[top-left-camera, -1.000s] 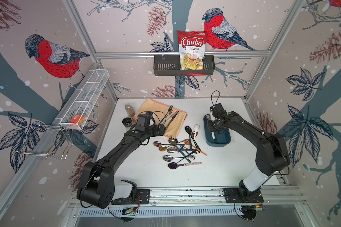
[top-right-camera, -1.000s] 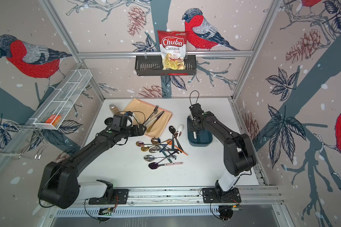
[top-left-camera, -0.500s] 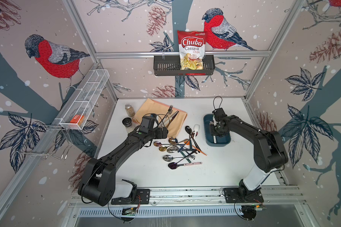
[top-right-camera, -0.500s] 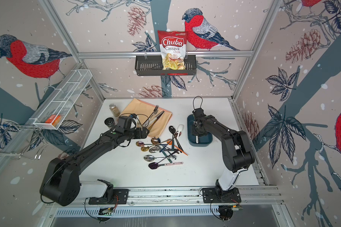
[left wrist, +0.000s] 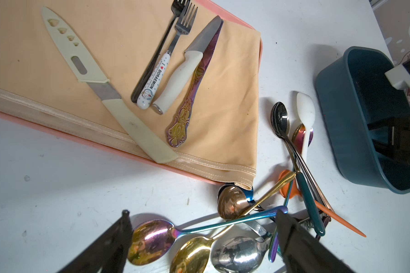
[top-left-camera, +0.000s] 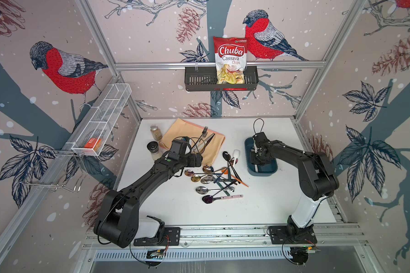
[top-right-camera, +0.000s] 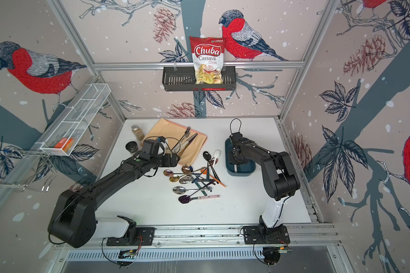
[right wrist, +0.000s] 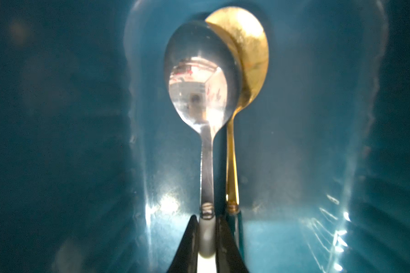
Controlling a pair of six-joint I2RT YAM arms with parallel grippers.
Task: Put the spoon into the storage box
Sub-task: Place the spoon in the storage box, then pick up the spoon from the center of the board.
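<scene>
Presently held: spoon (right wrist: 199, 82), silver bowl and white handle, pinched at the handle by the right hand (right wrist: 207, 219), whose fingers stand almost together on it.
Spoon position: inside the box (right wrist: 305, 141), lying lengthwise and low over the floor, bowl toward the end wall; whether it touches the floor cannot be told.
Box contents: a gold spoon (right wrist: 249, 47) lies just beside the held one, its bowl partly under it.
Box position: on the table (top-left-camera: 258, 203), to the right of the heap (top-left-camera: 213, 179) of loose spoons, in both top views.
Left hand (left wrist: 202, 212): wide open and empty, hovering well above the table by the cloth's edge, near the heap.
Handling: judged light, rigid and not fragile. The polished metal looks slippery and the bowl is curved, so the straight handle is the sound place to hold.
Grip risk: with the hold behind the neck, the bowl overhangs and could pivot if the fingers slacken unevenly.
Release: judged a small opening will free it; it may knock the gold spoon.
Change, right: a second ago this hand stood higher over the box's far end; now it is down between the walls.
Change, left: the arm has edged off the cloth (top-left-camera: 187, 130) toward the heap; the heap looks unchanged.
</scene>
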